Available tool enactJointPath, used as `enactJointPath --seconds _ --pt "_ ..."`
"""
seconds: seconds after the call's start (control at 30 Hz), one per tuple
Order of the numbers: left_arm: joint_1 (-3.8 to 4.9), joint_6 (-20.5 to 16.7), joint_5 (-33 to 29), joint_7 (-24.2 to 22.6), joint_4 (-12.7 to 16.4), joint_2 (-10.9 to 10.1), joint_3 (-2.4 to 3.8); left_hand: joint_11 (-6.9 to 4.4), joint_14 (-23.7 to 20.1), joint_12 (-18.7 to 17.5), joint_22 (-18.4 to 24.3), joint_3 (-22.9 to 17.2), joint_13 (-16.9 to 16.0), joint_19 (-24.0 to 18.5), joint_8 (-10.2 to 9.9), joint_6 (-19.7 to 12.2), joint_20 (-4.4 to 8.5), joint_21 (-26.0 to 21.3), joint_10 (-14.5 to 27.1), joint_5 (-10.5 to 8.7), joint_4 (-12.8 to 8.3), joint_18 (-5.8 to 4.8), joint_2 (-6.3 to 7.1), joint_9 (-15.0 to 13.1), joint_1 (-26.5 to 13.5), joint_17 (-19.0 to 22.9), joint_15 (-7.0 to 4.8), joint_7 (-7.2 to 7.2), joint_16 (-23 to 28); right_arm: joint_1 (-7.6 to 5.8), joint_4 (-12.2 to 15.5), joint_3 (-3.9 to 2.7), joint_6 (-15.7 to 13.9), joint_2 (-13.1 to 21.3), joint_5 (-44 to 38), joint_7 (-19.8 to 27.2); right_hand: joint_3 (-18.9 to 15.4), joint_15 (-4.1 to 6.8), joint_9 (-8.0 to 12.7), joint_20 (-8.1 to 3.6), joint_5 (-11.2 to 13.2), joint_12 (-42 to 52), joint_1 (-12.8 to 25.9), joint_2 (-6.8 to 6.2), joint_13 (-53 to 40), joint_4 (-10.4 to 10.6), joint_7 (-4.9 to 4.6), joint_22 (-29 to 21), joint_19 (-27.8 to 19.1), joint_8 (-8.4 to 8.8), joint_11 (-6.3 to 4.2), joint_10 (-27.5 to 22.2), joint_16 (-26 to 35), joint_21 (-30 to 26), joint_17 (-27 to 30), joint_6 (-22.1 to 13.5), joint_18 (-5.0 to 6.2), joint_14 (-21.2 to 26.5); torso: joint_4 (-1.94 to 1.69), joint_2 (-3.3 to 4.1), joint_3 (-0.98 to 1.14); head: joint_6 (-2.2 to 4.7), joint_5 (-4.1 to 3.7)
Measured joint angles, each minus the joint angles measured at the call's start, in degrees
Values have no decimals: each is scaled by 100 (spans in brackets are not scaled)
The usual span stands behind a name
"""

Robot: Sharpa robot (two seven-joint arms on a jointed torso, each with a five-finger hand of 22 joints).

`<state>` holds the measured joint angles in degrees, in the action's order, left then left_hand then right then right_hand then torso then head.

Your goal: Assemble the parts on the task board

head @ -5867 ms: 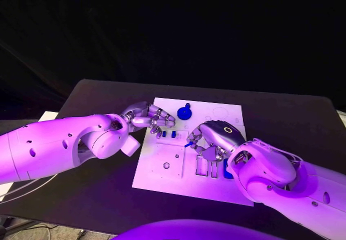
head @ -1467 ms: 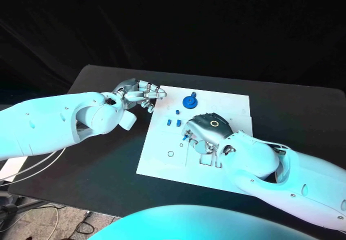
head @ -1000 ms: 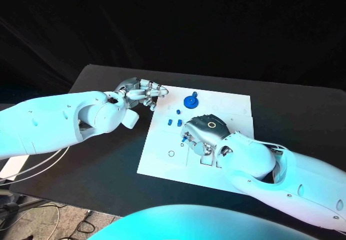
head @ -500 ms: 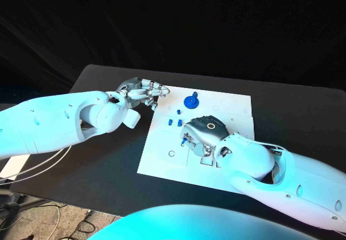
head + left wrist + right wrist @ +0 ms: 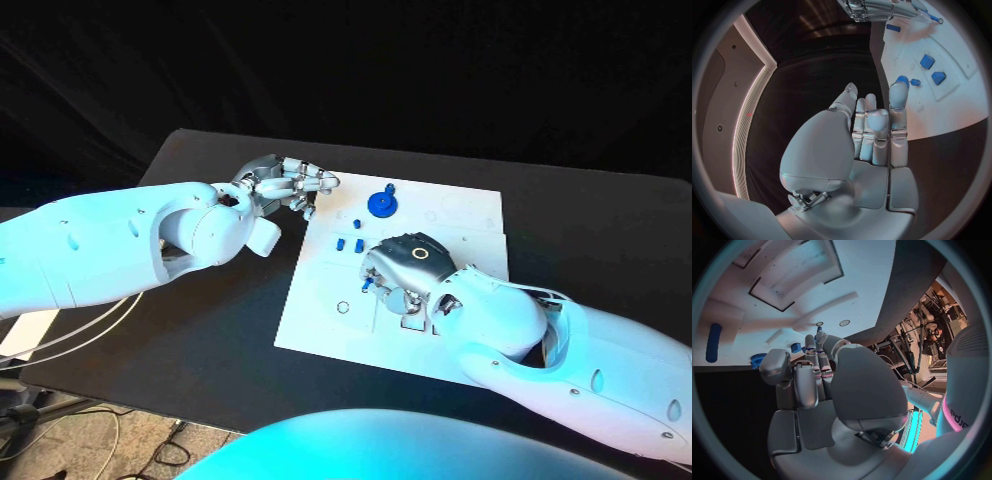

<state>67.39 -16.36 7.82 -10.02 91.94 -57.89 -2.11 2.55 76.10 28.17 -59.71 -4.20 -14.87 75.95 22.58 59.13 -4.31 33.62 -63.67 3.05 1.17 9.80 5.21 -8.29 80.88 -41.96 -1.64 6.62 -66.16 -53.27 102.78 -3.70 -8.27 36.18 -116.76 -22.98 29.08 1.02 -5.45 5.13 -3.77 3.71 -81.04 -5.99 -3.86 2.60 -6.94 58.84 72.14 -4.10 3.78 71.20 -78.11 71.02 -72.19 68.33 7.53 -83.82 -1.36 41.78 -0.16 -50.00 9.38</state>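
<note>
The task board (image 5: pixel 469 215) lies in the middle of the counter (image 5: pixel 202 330). A round part (image 5: pixel 379 204) stands near the board's far edge, with two small parts (image 5: pixel 348 243) side by side just nearer. The left hand (image 5: pixel 289 185) hovers over the board's far left corner. The right hand (image 5: pixel 401 268) sits over the board's middle, a small part (image 5: pixel 365 286) at its fingertips.

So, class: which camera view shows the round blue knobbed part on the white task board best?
The head view: the round blue knobbed part lies unobstructed. The left wrist view shows it partly behind a fingertip; the right wrist view only an edge.
</note>
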Motion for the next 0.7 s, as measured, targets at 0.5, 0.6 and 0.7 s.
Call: enactJointPath --seconds 0.5,0.6,0.7 --pt "0 4 -8 -19 0 1 0 0 0 0 0 0 0 0 0 0 0 0 0 0 0 0 0 1 0 -3 0 0 0 0 -24 15 78 -31 8 22 0 0 5 0 1 0 0 0 0 0 -13 -13 0 23 0 0 0 0 9 11 0 0 -2 2 -1 0 10" --pt "0 5 -9 -21 0 3 0 0 0 0 0 0 0 0 0 0 0 0 0 0 0 0 0 0 0 -3 0 0 0 0 -37 18 92 -36 8 22 0 0 4 0 2 0 0 0 0 0 -14 -13 0 27 0 0 0 0 9 10 0 0 -1 2 0 0 7" --pt "0 6 -9 -22 1 4 0 0 0 0 0 0 1 0 0 0 0 0 0 0 0 0 0 1 0 -3 0 0 0 0 -48 22 107 -38 8 22 0 0 1 0 3 0 0 0 0 0 -14 -13 0 29 0 0 0 0 9 10 0 0 2 2 -1 0 1"
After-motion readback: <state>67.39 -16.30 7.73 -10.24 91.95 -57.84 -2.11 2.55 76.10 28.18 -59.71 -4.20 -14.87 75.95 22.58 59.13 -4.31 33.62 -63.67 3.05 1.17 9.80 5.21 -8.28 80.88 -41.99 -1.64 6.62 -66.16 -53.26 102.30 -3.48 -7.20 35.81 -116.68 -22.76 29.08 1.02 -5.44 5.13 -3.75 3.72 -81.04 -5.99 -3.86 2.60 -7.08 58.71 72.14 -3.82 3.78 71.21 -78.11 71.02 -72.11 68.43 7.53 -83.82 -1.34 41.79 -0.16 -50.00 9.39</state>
